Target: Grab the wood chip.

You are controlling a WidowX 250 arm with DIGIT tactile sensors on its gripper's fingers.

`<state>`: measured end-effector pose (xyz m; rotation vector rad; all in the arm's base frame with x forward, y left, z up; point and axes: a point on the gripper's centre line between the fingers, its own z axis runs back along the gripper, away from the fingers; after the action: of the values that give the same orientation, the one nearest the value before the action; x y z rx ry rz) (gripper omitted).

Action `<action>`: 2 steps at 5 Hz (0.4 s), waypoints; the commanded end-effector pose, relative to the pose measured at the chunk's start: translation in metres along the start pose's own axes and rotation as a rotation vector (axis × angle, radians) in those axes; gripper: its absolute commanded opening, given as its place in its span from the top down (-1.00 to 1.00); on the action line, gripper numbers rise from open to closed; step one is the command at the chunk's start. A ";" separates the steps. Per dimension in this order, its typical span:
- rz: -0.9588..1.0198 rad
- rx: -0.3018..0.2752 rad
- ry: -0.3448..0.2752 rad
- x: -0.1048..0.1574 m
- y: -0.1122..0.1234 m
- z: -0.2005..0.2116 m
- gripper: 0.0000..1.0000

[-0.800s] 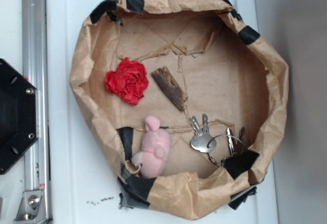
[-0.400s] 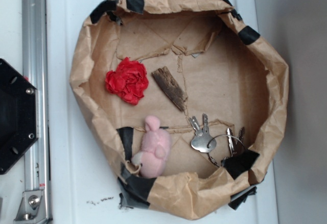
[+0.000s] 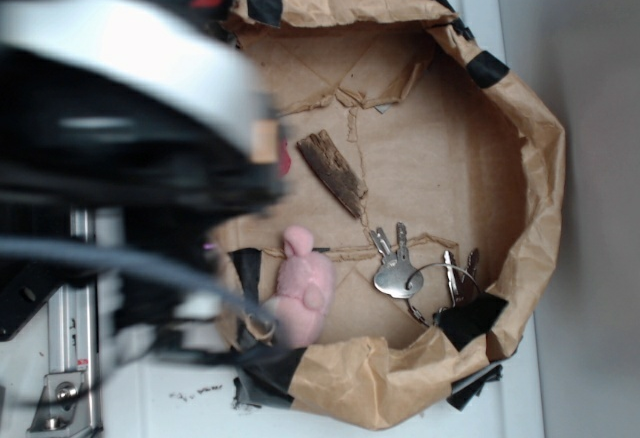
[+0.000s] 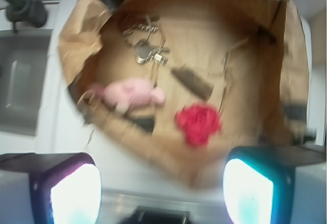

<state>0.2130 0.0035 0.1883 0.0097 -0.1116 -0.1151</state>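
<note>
In the exterior view my arm (image 3: 130,128) is a dark blur filling the upper left and left of the frame, so my fingers cannot be made out there. The wood chip (image 3: 333,172) lies just left of centre, flat on the floor of the brown paper nest (image 3: 520,108), slanting from upper left down to lower right. The keys (image 3: 398,268) lie just below its lower end, apart from it, and the pink soft toy (image 3: 303,293) sits lower left against the paper wall.

In the wrist view (badly smeared) the wood chip (image 4: 192,82) shows right of centre as a dark sliver, with the red paper ball (image 4: 198,124) below it and the keys (image 4: 145,50) up and to the left. My gripper (image 4: 163,188) shows two glowing pads at the bottom corners, wide apart with nothing between them — released, and well short of the chip.

I judge the chip light, stiff and rough-grained, so it should not slip, though the ragged ends may crumble. It lies thin against soft paper — I would pinch across its narrow width at the middle, fingers pressed low into the paper.
</note>
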 end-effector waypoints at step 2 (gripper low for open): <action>-0.342 0.056 -0.065 0.031 0.043 -0.110 -1.00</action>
<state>0.2556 0.0412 0.0717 0.0582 -0.1451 -0.4696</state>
